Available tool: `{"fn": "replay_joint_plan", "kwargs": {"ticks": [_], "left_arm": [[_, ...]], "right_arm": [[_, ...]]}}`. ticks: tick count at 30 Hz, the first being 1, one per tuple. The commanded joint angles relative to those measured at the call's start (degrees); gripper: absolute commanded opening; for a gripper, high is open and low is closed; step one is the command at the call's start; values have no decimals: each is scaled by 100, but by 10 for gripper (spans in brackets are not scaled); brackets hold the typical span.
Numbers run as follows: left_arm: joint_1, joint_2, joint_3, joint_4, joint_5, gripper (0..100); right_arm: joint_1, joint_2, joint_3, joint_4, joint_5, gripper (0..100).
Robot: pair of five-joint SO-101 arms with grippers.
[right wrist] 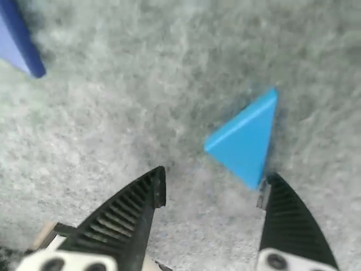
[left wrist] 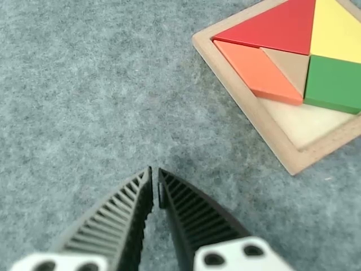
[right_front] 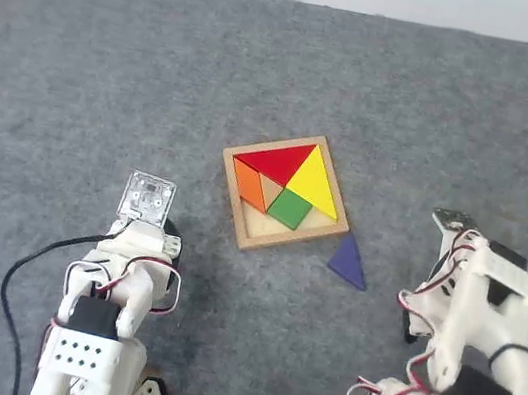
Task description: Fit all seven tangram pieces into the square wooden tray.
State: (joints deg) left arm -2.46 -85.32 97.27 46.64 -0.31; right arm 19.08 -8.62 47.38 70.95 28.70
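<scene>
Right gripper (right wrist: 213, 176), jaws spread, hangs over a light-blue triangle (right wrist: 245, 138) lying between them, apparently set for a pinch across this flat, smooth wedge. Left gripper (left wrist: 155, 170), jaws closed on nothing, hovers over the felt-like grey tabletop (right_front: 111, 81), seemingly idle. Beyond, an indigo triangle (right_front: 347, 262) lies at the tray's 4 o'clock, just beside its corner. The square wooden tray (right_front: 292, 240) holds five painted pieces (right_front: 284, 166); the bare strip along its 5 o'clock side probably suits both triangles.

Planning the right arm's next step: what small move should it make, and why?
Probably lower the right gripper and close its fingers on the light blue triangle: it lies on the carpet just ahead of the open fingers, and the tray has bare floor left.
</scene>
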Motion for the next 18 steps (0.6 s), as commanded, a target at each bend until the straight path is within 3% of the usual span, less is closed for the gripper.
{"fn": "replay_joint_plan", "kwargs": {"ticks": [1,18], "left_arm": [[-26,-70,-48,9,35,15],[-26,-70,-48,9,35,15]], "right_arm": [[-4,664,-686,-57,79,256],[31,1174,-1741,321,-281,253]]}}
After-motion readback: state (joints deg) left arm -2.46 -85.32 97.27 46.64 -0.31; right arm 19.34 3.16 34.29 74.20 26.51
